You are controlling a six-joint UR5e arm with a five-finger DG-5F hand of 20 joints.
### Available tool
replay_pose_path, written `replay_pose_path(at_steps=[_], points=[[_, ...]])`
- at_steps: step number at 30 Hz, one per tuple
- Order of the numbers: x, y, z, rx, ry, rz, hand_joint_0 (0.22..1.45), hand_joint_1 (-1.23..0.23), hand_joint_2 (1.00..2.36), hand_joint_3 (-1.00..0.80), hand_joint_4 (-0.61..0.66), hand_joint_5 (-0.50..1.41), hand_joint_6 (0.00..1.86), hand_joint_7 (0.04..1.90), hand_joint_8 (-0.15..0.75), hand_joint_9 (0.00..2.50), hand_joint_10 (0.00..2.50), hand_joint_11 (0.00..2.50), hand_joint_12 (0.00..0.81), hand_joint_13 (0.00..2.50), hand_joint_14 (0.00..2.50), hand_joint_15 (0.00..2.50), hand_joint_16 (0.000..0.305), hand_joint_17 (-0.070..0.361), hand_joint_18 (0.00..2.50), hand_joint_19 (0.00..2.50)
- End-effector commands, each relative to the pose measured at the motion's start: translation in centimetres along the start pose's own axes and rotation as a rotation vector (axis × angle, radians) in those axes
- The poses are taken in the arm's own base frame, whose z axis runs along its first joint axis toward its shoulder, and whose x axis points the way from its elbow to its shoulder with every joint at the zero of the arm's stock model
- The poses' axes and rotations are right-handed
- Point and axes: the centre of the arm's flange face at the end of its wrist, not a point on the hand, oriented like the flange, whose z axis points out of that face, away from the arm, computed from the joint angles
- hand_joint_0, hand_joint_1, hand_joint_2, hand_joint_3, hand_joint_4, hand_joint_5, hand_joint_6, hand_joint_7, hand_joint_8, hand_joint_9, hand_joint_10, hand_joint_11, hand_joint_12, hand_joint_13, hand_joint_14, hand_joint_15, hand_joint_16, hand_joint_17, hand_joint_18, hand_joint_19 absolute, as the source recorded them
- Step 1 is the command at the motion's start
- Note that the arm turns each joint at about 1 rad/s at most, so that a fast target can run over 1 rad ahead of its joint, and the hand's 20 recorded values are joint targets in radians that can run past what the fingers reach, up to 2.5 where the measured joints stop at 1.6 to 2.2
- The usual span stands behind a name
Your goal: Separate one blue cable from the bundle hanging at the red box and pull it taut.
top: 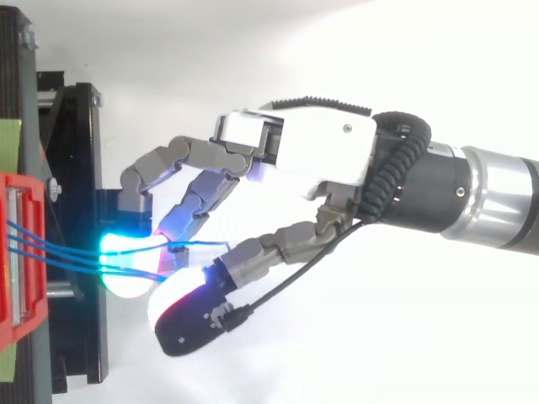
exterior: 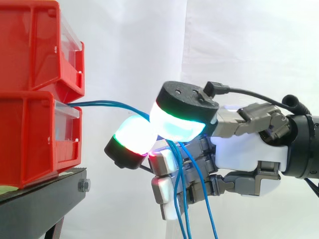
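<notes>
Curtain (exterior: 239,45), white, backs the whole scene and leaves wide open room above and below the arm. At the left edge of the side view an upper red bin (exterior: 30,45) sits stacked on a lower red bin (exterior: 30,139), and both rest on a black stand (exterior: 45,194) whose front corner juts just past the lower bin's face. The hand (exterior: 249,149) reaches in from the right at about the lower bin's height, well clear of the bins and the stand. Its fingers are curled, and its thumb pad (exterior: 182,122), glowing cyan and green, presses against a finger pad (exterior: 132,137) glowing white, green and red.

The blue cables (exterior: 107,104) leave the front lip of the lower bin, cross the open gap to the right in a shallow arch, and run into the seam where the two pads meet, so the hand pinches them there. Below the pads the strands drop loose past the lower fingers to the bottom edge of the view. From above, three strands cross from the bin (top: 13,252) to the glowing pads.
</notes>
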Motion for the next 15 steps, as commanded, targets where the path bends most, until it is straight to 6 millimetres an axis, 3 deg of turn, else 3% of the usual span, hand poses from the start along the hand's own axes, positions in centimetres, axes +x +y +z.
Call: replay_pose_path(at_steps=[1, 5, 10, 15], points=[[-0.05, -0.02, 0.00, 0.001, -0.001, 0.000, 0.68, -0.91, 1.00, -0.50, 0.13, -0.20, 0.86, 0.96, 0.321, 1.05, 0.02, 0.97, 0.395, 1.08, 0.03, 0.71, 0.043, 0.097, 0.91, 0.59], [-0.05, -0.03, -0.02, 0.002, 0.000, -0.001, 0.59, -0.82, 1.00, -0.50, 0.15, -0.19, 0.85, 0.97, 0.336, 1.09, 0.02, 0.97, 0.403, 1.09, 0.02, 0.72, 0.044, 0.098, 0.92, 0.61], [0.05, 0.16, 0.02, -0.001, 0.001, 0.000, 0.64, -0.74, 1.00, -0.50, 0.14, -0.19, 0.84, 0.99, 0.341, 1.11, 0.02, 0.96, 0.407, 1.11, 0.02, 0.73, 0.044, 0.099, 0.93, 0.63], [0.06, -0.02, -0.03, 0.002, 0.001, -0.001, 0.61, -0.66, 1.00, -0.50, 0.15, -0.19, 0.84, 0.98, 0.339, 1.12, 0.02, 0.97, 0.407, 1.12, 0.03, 0.73, 0.044, 0.100, 0.94, 0.64]])
